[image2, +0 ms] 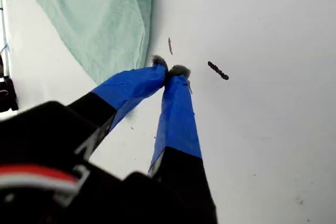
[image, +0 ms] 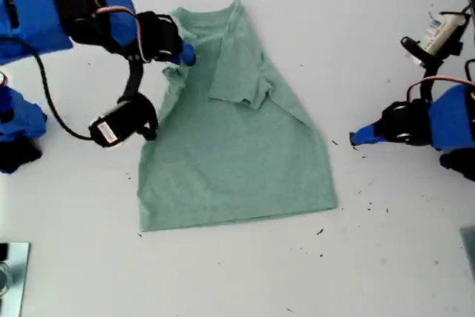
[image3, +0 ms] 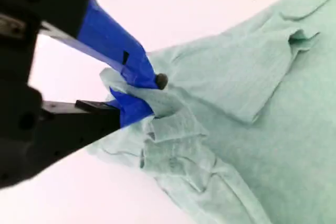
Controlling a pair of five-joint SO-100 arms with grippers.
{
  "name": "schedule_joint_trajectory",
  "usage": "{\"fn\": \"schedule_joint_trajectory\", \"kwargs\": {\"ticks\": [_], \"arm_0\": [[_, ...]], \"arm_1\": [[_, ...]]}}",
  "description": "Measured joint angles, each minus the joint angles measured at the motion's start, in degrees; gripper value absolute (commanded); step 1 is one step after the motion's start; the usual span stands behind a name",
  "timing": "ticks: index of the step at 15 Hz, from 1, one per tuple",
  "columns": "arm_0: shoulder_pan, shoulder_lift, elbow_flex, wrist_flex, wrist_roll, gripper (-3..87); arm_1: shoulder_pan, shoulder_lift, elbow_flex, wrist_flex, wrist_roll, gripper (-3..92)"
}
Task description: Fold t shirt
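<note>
Second pincer [image3: 137, 94] is clamped on the t shirt [image: 236, 146] sleeve at 10 o'clock of the exterior view, shirt's long axis running 12-to-6 mid-worktop [image: 386, 272], while first pincer [image2: 170, 70] sits pinched empty at 3 o'clock.

Bright, even light washes my white table [image: 245, 272] nearly to glare in all three views, with only faint, soft shadows under my arms. The exterior view is slightly soft and grainy. In both wrist views the near black housings blur out of focus
</note>
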State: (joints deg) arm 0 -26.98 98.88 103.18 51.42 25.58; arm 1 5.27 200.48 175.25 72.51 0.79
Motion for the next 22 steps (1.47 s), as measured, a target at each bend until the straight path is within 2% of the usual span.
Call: {"fn": "schedule_joint_trajectory", "kwargs": {"ticks": [2,3,4,5,7,10,11,12,14,16,18,20,22], "arm_0": [[4.66,-10.63,-7.38,-2.37,2.9,0.0],[6.06,-16.08,-10.63,-2.29,4.22,8.5],[6.59,-22.32,-14.77,-1.58,4.75,27.2],[6.5,-27.77,-18.72,0.7,4.75,30.5],[5.8,-28.74,-24.26,9.58,4.75,22.0],[1.85,-11.87,-24.17,15.47,4.57,16.2],[0.0,-4.66,-22.68,17.31,4.75,10.3],[-1.58,3.16,-16.44,16.87,4.13,4.5],[-1.76,21.18,5.45,11.6,1.41,-0.2],[0.53,36.47,29.88,5.27,-6.59,-0.2],[8.53,47.46,50.89,-0.53,-17.14,-0.2],[11.43,63.28,66.01,0.0,-23.91,-0.3],[12.22,73.74,69.26,2.29,-24.7,-0.3]], "arm_1": [[-0.53,0.0,0.0,0.0,0.7,2.3],[-0.53,0.0,0.0,0.0,0.88,2.3],[-0.62,0.0,0.0,0.0,1.05,2.3],[-0.79,0.0,0.0,0.0,1.23,2.3],[-0.88,0.0,0.0,0.0,1.41,2.3],[-0.88,0.0,0.0,0.0,1.41,2.3],[-0.88,0.0,0.0,0.0,1.41,2.3],[-0.88,0.0,0.0,0.0,1.41,2.3],[-0.88,0.0,0.0,0.0,1.23,2.3],[-0.88,0.0,0.0,0.0,0.88,2.3],[-0.88,0.0,0.0,0.35,0.26,2.3],[-1.49,0.09,-0.26,2.02,-0.35,2.4],[-1.76,-4.31,-6.42,5.62,-1.85,5.2]]}}
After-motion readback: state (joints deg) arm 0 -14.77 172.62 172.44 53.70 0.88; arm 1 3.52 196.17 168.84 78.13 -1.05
